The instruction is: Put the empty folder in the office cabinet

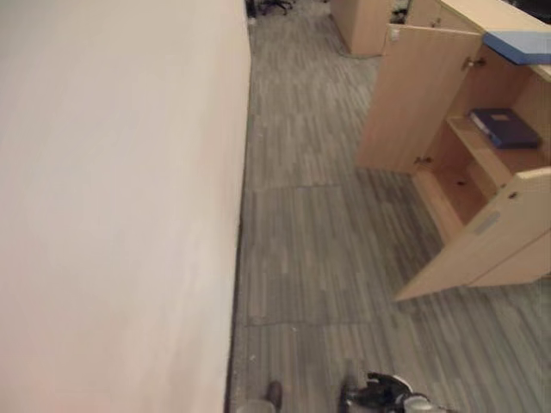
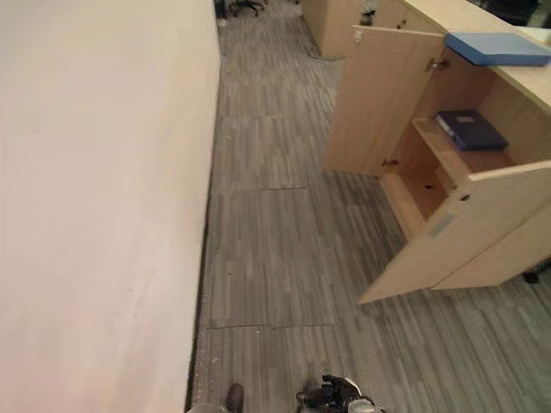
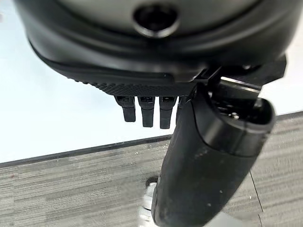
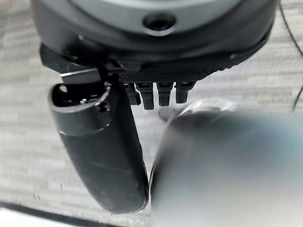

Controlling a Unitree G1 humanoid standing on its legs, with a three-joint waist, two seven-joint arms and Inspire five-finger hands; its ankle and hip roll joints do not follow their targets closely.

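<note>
Left eye view: office cabinet (image 1: 482, 249) stood at right on grey striped carpet (image 1: 318, 258), both doors swung open; far door (image 1: 413, 99) upright beside the interior, near door (image 1: 486, 237) angled out toward the cam. Dark blue folder (image 1: 504, 126) lay flat on the upper shelf (image 1: 482, 155) inside the cabinet, approx. centred, spine toward the opening. Lower compartment (image 1: 461, 189) visible beneath the shelf, contents not discernible. Light blue folder (image 2: 498, 48) lay flat on the cabinet top (image 2: 525, 82), edge overhanging the front. White wall (image 1: 120, 206) occupied the left side, dark skirting strip along its base. More wooden furniture (image 1: 362, 26) and an office chair base (image 1: 275, 7) stood at the far end of the aisle. Left wrist view: left hand (image 3: 156, 56) hung over carpet next to the wall, fingers (image 3: 147, 111) straight and relaxed, thumb (image 3: 208, 161) extended, nothing held. Right wrist view: right hand (image 4: 156, 42) hung over carpet, fingers (image 4: 164, 93) straight, thumb (image 4: 102, 146) extended, nothing held. Neither hand near the cabinet or either folder.
</note>
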